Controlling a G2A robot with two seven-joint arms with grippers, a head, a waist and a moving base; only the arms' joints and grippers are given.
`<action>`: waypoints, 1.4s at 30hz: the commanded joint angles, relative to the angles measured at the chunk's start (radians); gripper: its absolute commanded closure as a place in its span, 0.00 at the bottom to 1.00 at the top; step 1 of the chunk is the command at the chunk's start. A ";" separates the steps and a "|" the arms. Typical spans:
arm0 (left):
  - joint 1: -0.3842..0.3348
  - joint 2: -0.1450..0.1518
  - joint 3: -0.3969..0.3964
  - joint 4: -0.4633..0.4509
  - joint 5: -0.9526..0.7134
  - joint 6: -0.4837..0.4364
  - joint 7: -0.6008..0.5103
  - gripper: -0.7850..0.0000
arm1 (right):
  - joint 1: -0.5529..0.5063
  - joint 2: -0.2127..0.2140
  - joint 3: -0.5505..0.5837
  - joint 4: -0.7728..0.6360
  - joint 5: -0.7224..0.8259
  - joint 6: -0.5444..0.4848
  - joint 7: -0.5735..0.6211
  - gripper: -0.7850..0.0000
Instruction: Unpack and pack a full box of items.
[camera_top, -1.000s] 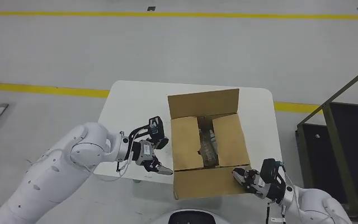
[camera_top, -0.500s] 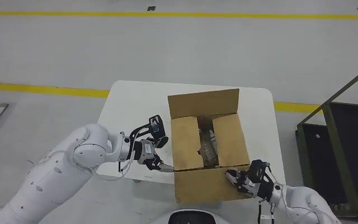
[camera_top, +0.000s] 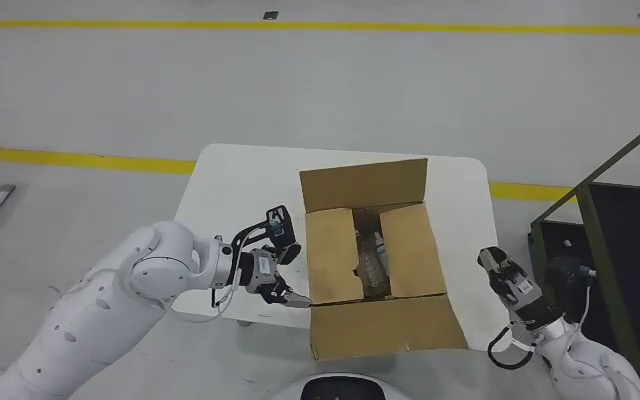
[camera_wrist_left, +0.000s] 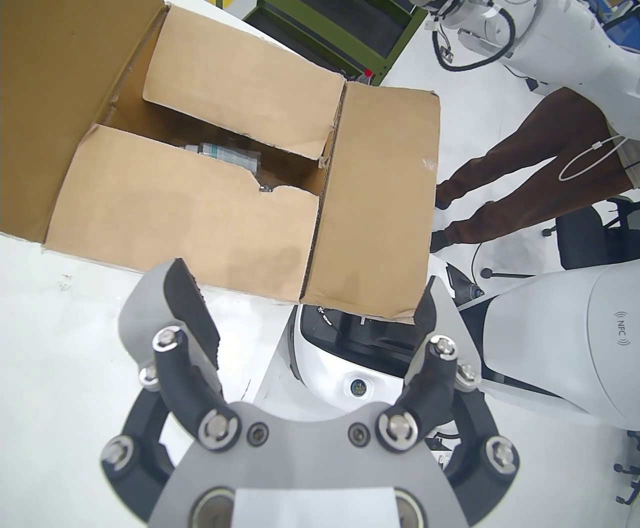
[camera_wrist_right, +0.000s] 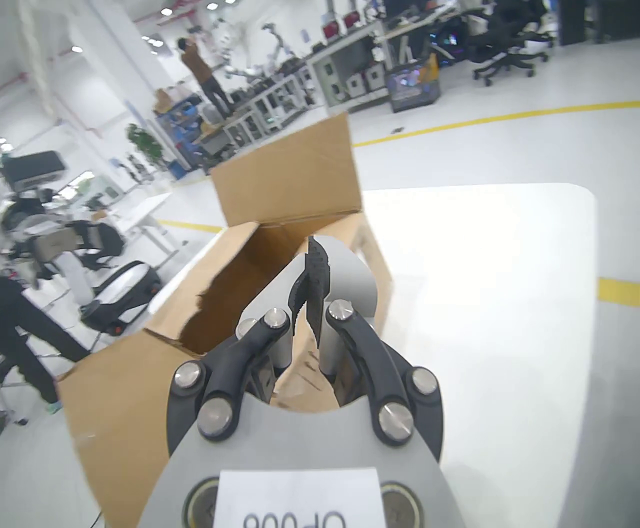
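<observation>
Top view: flaps (camera_top: 333, 255) half-cover box (camera_top: 365, 185); bottle (camera_top: 372, 268) between.

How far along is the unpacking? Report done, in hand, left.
Done: the brown cardboard box has its far flap raised and near flap folded out. In hand: nothing; the left claw hangs open by the box's near corner, the right claw shut and empty beside the box. Left: both side flaps cover most of the opening, and the clear plastic bottle lies inside.

A white table (camera_top: 235, 185) stands beside a green rack (camera_top: 610, 250).
</observation>
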 joint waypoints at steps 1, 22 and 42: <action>0.000 0.000 0.000 0.000 0.000 0.000 0.000 0.00 | 0.019 -0.004 -0.036 0.030 -0.019 0.030 -0.005 1.00; -0.012 -0.038 0.028 -0.013 0.158 0.234 0.025 0.00 | 0.139 -0.034 -0.334 0.149 -0.234 0.023 -0.028 1.00; -0.062 -0.082 0.080 0.007 0.173 0.439 0.023 0.00 | 0.051 -0.023 -0.158 -0.002 -0.161 0.047 -0.091 1.00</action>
